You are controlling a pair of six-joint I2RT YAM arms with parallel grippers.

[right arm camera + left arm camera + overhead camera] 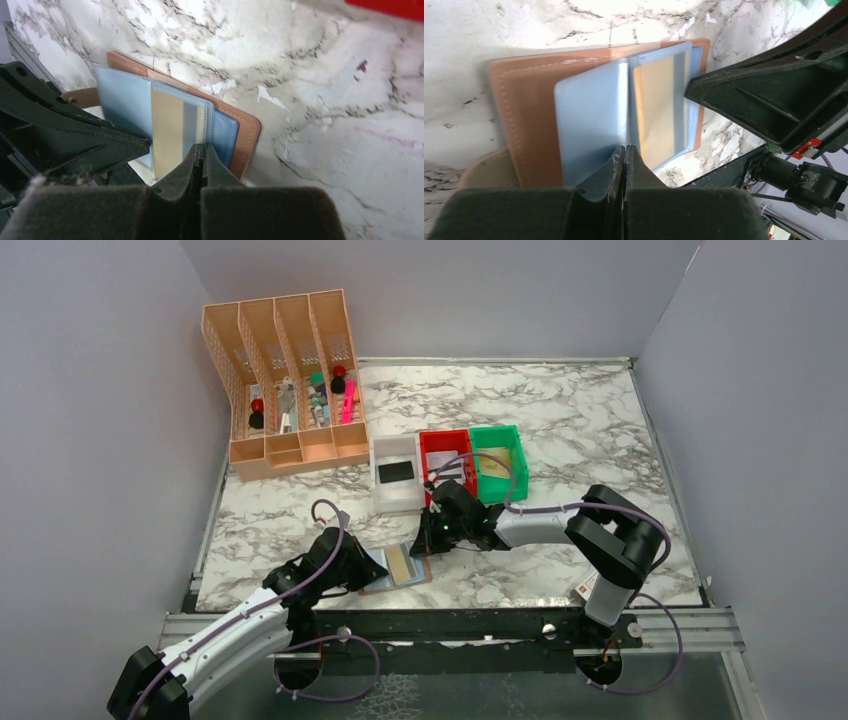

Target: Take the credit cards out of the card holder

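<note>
Brown card holder [531,110] with pale blue inner faces, tan-gold credit card [656,107], grey-veined white marble table [600,430]

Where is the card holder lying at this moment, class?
In the top view, the card holder lies open near the front edge of the table, between the left gripper and the right gripper, in front of the white bin.

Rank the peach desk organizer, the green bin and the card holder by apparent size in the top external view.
1. peach desk organizer, clearly the largest.
2 and 3. green bin and card holder look about alike. The card holder is partly hidden, so I will not rank these two.
</note>
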